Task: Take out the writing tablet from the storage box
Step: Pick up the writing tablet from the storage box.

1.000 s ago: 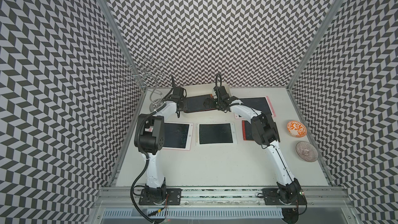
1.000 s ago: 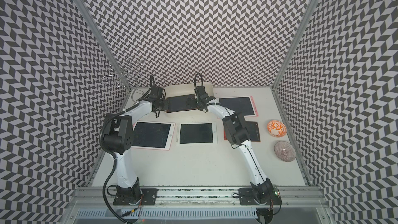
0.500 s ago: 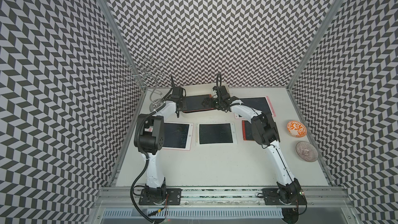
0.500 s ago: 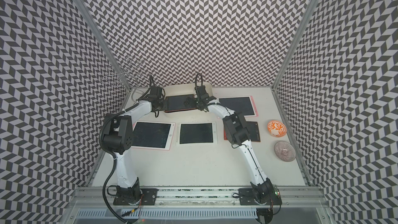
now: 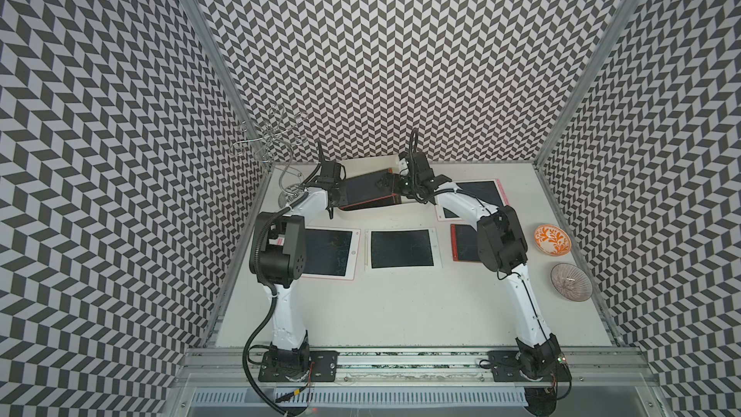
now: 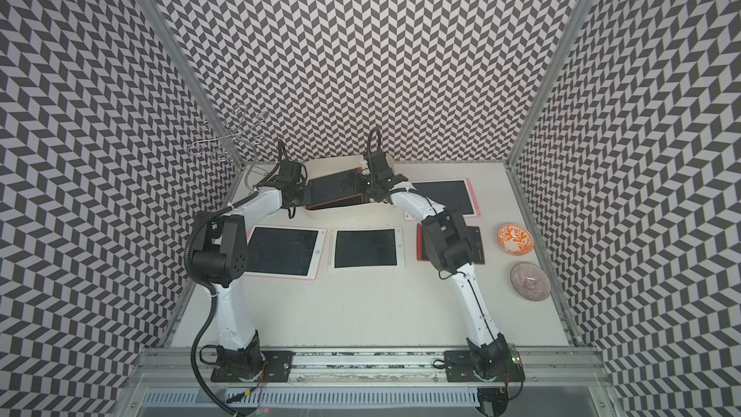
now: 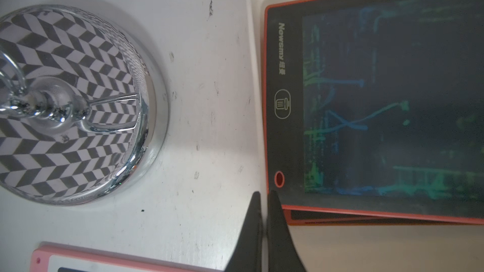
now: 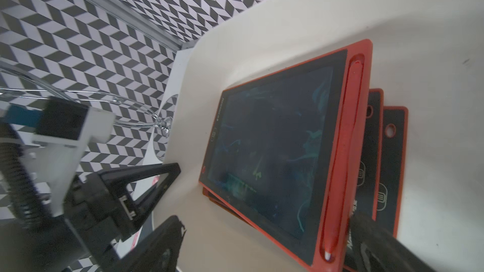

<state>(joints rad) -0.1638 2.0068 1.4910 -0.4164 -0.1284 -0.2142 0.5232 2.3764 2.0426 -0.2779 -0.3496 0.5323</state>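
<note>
I see the top red writing tablet [image 8: 275,158] in the storage box [image 8: 288,22], its long axis running between my arms. The left gripper [image 7: 264,205] is clenched on the box's rim at the tablet's corner, and the right gripper [image 5: 391,185] gapes over the end that holds the stylus [image 8: 345,153].

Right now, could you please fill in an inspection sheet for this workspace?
Surface: white table, lightly marked.
Job's things: storage box at the back holds a stack of red tablets; top tablet lies askew.
Clutter: four loose tablets, two bowls, chrome stand.
Grippers: left gripper shut at the top tablet's corner; right gripper open astride it.
Cables: black hose along the left arm.
Surroundings: chevron walls, front rail.
</note>
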